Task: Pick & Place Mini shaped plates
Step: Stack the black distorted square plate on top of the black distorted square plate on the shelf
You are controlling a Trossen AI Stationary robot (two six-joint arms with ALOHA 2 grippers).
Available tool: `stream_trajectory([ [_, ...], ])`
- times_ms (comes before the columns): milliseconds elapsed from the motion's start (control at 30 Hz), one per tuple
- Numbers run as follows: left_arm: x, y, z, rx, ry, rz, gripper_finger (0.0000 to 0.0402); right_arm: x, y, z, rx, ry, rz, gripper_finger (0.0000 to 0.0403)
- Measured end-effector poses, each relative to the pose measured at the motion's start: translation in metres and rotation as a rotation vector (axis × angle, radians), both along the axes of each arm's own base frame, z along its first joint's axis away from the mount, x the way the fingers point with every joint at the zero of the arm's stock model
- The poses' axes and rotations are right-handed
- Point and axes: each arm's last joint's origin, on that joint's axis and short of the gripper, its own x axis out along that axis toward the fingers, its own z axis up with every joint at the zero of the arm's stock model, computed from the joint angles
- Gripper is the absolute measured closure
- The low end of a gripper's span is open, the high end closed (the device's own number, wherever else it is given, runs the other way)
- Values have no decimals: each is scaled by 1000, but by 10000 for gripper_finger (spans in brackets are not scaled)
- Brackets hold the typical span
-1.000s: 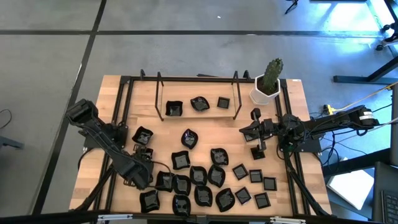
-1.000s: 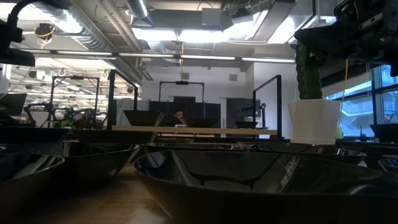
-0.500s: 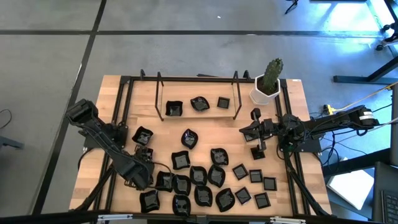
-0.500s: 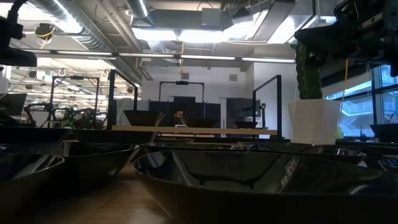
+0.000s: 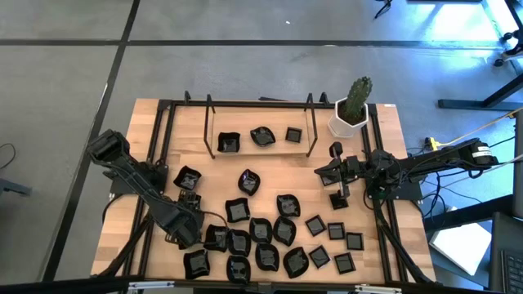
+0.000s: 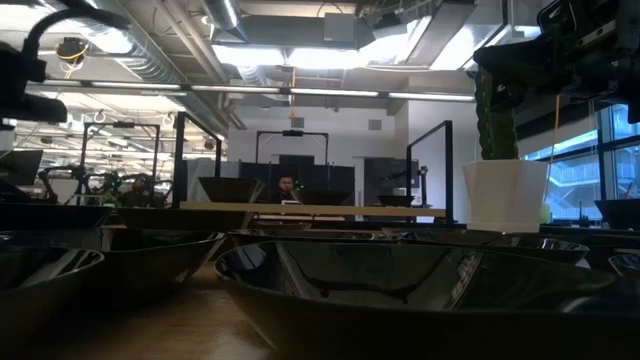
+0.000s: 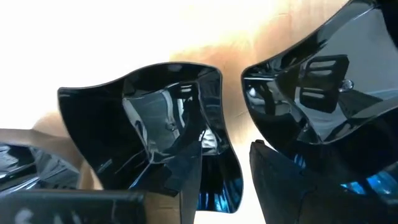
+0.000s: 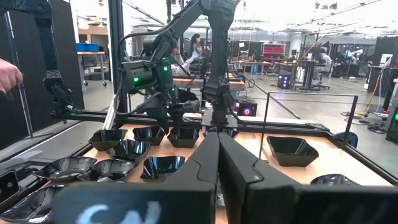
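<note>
Many mini shaped plates, glossy black, lie on the wooden table, most of them clustered near the front (image 5: 270,233). My left gripper (image 5: 189,230) points down at the cluster's left end and is open. Its fingers straddle one wall of a wavy-edged squarish plate (image 7: 155,118). One finger (image 7: 180,180) is inside the bowl and the other (image 7: 277,180) is outside, beside a neighbouring plate (image 7: 323,93). My right gripper (image 8: 217,155) stays level over the table's right part (image 5: 331,173), shut and empty.
A black wire rack (image 5: 260,122) at the back holds three plates. A white pot with a green cactus (image 5: 351,110) stands at the back right. Black frame rails run along the table's left and right sides. Beyond the table, a person's hand (image 8: 9,74) shows.
</note>
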Motion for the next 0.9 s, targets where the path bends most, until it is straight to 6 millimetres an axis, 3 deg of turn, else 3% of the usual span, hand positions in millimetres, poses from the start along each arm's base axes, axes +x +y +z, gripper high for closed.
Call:
stream_trajectory([
  [433,4,4,-4,4,-28,3,277,0,0,0,-2,0,0,393],
  [533,4,4,-6,-14,-37,22,303,0,0,0,-2,0,0,393],
  [700,3,4,-6,-16,-21,18,385,0,0,0,-2,0,0,393],
  [900,6,2,12,22,16,5,399,0,0,0,-2,0,-1,393],
])
